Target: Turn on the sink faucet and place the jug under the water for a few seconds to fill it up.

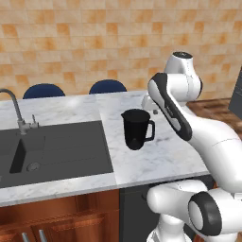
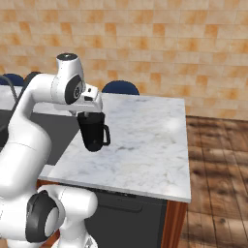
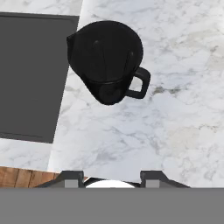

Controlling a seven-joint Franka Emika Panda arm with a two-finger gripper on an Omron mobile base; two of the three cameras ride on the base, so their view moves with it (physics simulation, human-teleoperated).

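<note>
Claw (image 3: 112,177) above jug (image 3: 106,61), apart, grip state unclear | jug upright on counter (image 1: 160,156) beside sink (image 1: 56,146)

A home kitchen is shown: a white marble surface (image 1: 160,156) is fitted with a dark grey sink (image 1: 61,146) and a tall grey gooseneck faucet (image 1: 19,113), and wooden cabinet fronts (image 1: 56,217) are seen beneath it. A wall of orange-tan tiles (image 1: 71,42) is set behind, the rounded backs of blue chairs (image 1: 108,86) are seen along the far edge of the surface, and a wood-plank floor (image 2: 218,164) is laid to one side. A black jug (image 1: 137,128) is stood upright on the marble beside the sink, as is usual in a place where drinks are prepared.
</note>
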